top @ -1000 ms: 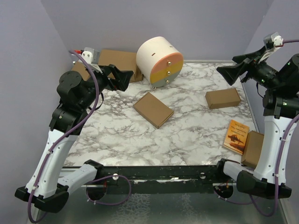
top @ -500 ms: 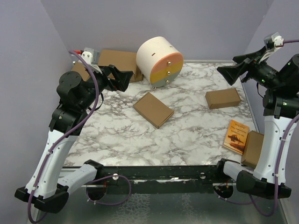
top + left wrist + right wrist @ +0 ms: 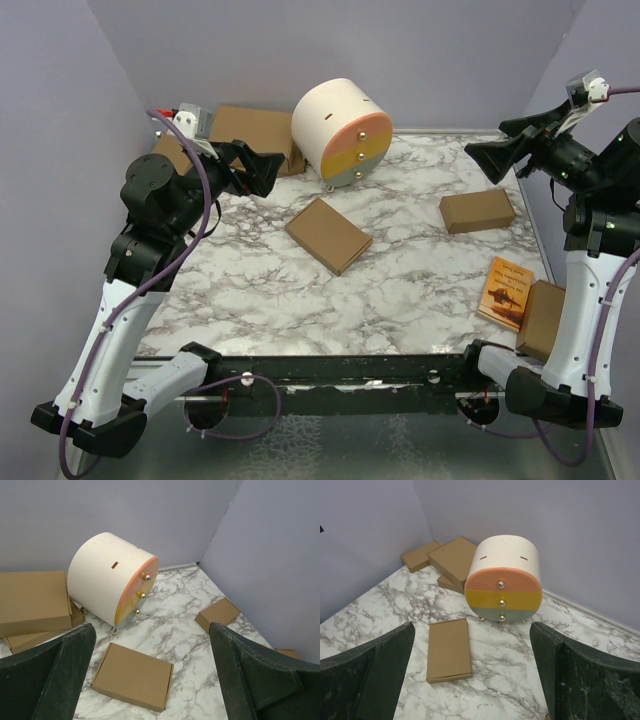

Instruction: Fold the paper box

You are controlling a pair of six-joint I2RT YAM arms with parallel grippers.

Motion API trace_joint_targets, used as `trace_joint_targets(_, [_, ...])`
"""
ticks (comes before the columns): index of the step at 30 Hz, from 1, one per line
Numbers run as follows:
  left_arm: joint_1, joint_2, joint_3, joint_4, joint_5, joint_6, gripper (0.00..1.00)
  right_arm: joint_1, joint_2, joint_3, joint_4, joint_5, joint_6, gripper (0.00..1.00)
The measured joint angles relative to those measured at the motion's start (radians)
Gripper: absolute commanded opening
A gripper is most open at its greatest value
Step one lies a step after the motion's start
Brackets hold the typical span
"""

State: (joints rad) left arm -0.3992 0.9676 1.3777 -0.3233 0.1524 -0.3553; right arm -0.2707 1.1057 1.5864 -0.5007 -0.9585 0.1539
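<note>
While both arms are held raised at the side edges, the paper box (image 3: 328,235) is left flat near the middle of the marble table (image 3: 300,310)
It appears already closed into a thin rectangle and is touched by nothing; the left gripper (image 3: 268,172) and right gripper (image 3: 490,145) are held with fingers spread wide and empty, probably so that the finished fold is unobstructed, well apart from the small carton (image 3: 477,210)

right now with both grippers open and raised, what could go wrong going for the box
1. The paper box lies flat and thin on the marble table; a grab may shove it rather than lift it.
2. The round drawer unit stands just behind it and could get bumped.
3. The similar brown carton to its right could be grabbed by mistake.
</note>
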Motion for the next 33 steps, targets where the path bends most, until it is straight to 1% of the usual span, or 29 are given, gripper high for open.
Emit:
trace_joint_targets(15, [0.000, -0.001, 0.000, 0.000, 0.000, 0.004, 0.99, -0.003, -0.001, 0.000, 0.001, 0.003, 0.008, 0.99])
trace_joint_targets(20, [0.000, -0.001, -0.001, 0.000, 0.000, 0.003, 0.99, -0.005, -0.010, -0.027, 0.023, 0.000, 0.006, 0.99])
trace_joint_targets(33, [0.000, -0.014, -0.014, 0.000, 0.001, 0.007, 0.99, -0.005, -0.013, -0.060, 0.086, -0.065, 0.056, 0.99])
